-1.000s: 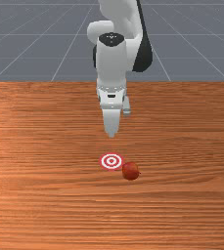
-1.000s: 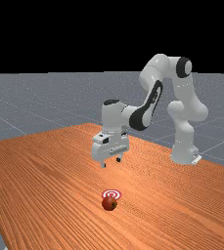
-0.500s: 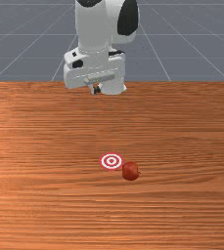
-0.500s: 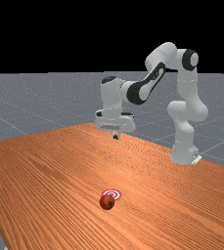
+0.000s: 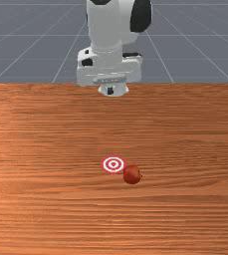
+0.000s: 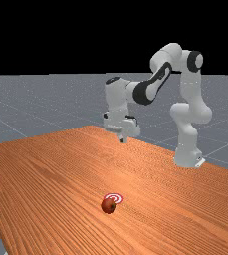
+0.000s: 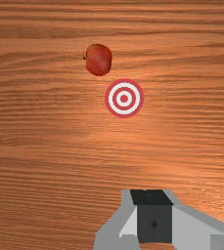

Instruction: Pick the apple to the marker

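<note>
One apple point(image 5: 132, 175), longest crosswise, points its stem point(image 7: 85, 57) to the front view's right, gripper point(image 5: 110, 91) clenched.

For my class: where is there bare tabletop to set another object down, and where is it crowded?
Bare table runs from the marker to the front view's left edge, and from the apple to that view's right and bottom edges. It is crowded where apple and marker sit close together, a narrow strip between them.
</note>
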You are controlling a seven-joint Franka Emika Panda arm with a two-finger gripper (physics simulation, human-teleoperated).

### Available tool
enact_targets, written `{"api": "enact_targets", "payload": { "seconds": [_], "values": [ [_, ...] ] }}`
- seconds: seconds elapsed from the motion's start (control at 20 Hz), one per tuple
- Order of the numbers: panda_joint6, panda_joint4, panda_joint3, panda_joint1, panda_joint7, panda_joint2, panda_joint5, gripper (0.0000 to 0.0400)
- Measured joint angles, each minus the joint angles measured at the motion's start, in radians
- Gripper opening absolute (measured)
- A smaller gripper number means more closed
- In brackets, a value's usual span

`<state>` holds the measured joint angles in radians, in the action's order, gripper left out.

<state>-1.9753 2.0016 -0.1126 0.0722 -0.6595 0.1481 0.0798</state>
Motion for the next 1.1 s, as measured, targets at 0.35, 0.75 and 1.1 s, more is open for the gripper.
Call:
{"api": "enact_targets", "payload": {
  "seconds": [0.35, 0.75, 1.1],
  "values": [
    [-0.408, -0.069, 0.061, 0.038, -0.006, 0.214, 0.103, 0.0388],
    [-0.533, -0.139, 0.084, 0.052, -0.014, 0.446, 0.131, 0.04],
    [-0.584, -0.251, 0.088, 0.044, -0.012, 0.59, 0.138, 0.04]
  ]
}}
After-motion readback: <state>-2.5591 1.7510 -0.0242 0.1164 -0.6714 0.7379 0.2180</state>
